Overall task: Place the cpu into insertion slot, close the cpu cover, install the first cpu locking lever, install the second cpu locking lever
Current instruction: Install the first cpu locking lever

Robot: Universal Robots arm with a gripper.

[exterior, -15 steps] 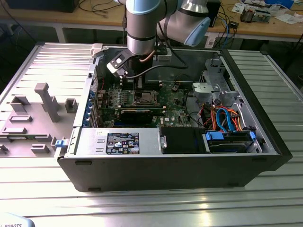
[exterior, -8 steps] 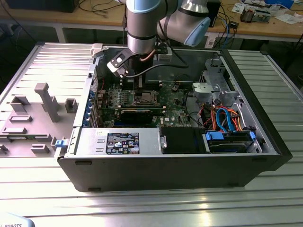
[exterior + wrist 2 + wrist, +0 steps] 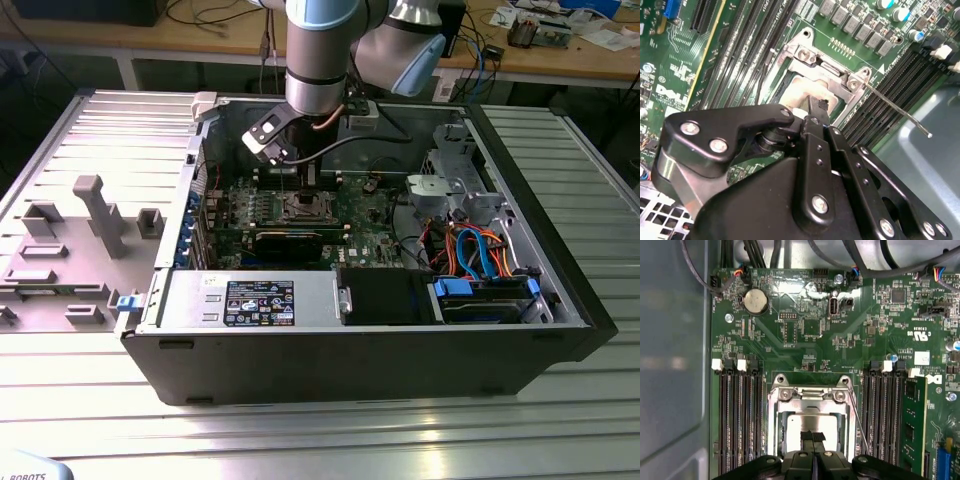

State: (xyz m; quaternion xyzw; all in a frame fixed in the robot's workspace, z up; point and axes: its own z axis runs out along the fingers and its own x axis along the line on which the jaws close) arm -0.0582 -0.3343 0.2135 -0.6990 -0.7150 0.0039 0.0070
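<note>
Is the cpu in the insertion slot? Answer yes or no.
Yes: in the first wrist view the cpu lies flat inside the insertion slot.

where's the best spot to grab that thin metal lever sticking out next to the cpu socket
Probably near the lever's free, hooked end. That end juts clear of the cpu cover and out over the memory slots, while the other end is pinned by the cover's corner. Come from above and pinch the thin rod across its length, since it offers no flat face.
</note>
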